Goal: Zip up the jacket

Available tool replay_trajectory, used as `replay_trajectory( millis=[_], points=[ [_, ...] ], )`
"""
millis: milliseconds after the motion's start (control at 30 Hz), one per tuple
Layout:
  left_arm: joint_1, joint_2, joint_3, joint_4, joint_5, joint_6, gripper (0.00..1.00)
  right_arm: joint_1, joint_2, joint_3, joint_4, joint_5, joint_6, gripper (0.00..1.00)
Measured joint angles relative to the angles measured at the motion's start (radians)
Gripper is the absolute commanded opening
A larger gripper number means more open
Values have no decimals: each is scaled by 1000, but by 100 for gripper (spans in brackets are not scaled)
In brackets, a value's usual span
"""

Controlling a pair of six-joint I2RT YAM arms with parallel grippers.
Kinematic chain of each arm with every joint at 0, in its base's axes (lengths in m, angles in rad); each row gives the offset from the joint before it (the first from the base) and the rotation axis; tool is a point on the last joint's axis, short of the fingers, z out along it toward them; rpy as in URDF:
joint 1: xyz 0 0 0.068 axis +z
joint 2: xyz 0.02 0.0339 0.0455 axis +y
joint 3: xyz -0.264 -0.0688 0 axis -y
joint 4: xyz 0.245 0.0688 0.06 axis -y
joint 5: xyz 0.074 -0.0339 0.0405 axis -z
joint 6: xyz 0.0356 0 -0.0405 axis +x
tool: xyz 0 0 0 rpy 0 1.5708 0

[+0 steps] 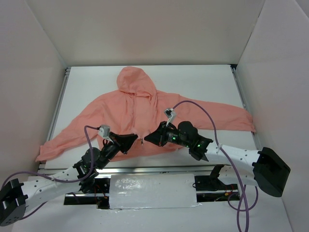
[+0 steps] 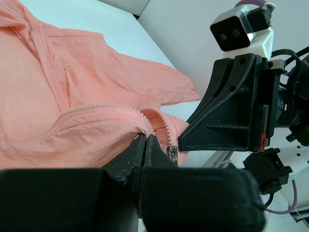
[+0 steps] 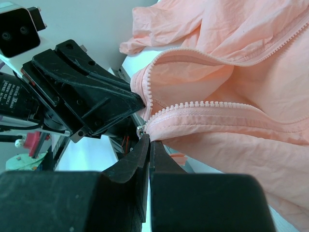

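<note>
The salmon-pink jacket lies spread flat on the white table, hood at the far side, its front zipper open at the lower part. My left gripper and right gripper meet at the bottom hem, almost touching. In the left wrist view the left gripper is shut on the jacket's zipper edge, with the metal slider just to its right. In the right wrist view the right gripper is shut on the bottom end of the other zipper edge of the jacket, beside the slider.
White walls enclose the table on three sides. A metal rail runs along the near edge, with a white pad between the arm bases. Purple cables loop above both arms. The sleeves reach out to the left and right.
</note>
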Motion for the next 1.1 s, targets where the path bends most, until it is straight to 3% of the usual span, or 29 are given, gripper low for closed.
replay_trajectory(
  millis=[1100],
  points=[
    [0,3,0,0,-3,-1,0,-4,24,0,10,-12,3,0]
  ],
)
